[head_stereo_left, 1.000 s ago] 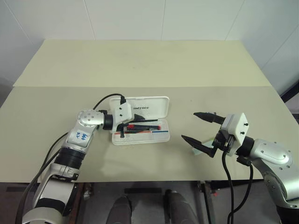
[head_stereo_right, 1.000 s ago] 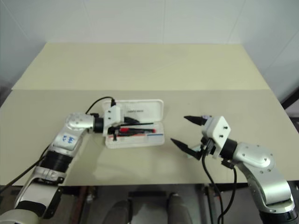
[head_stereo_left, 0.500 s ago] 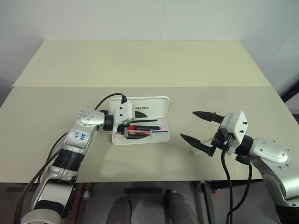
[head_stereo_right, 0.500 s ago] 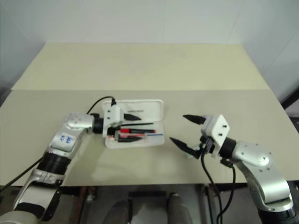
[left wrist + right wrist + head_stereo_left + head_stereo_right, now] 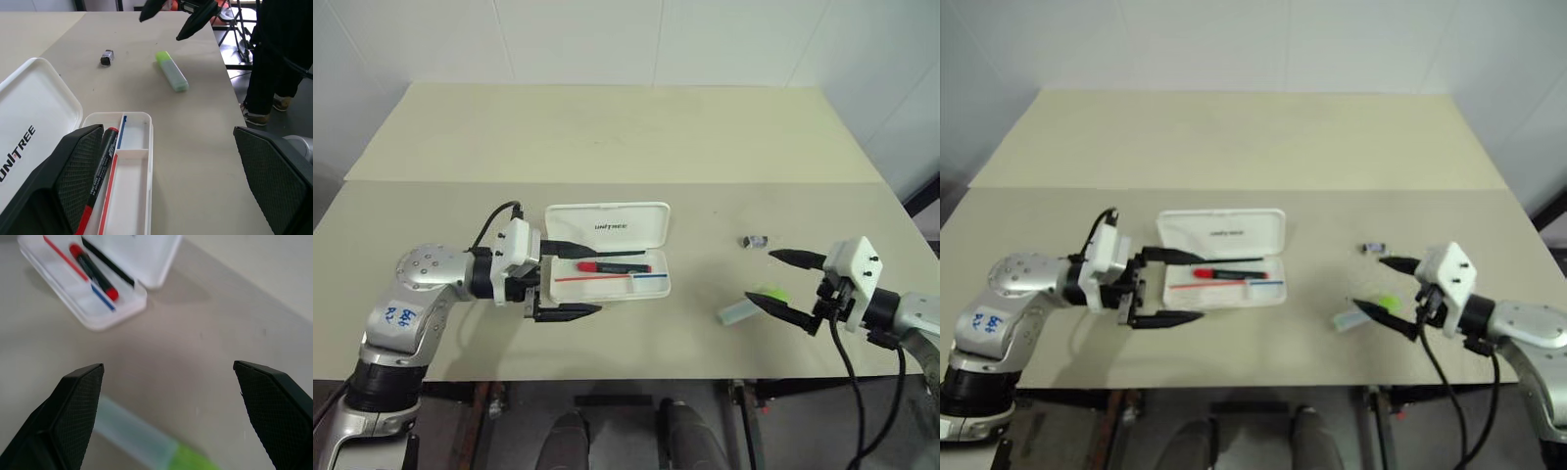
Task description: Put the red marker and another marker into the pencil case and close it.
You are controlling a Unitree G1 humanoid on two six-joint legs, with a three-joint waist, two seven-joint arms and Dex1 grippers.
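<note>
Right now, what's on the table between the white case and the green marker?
Nothing: in the left eye view, bare table separates the pencil case and the green marker.

The work surface is a pale beige table [image 5: 626, 127] made of two tabletops butted together, with a straight seam [image 5: 607, 182] running across its width. White panelled walls [image 5: 607, 39] enclose it behind and at the sides. Beyond the table's edge stands a person [image 5: 279, 54] in dark clothing.
</note>
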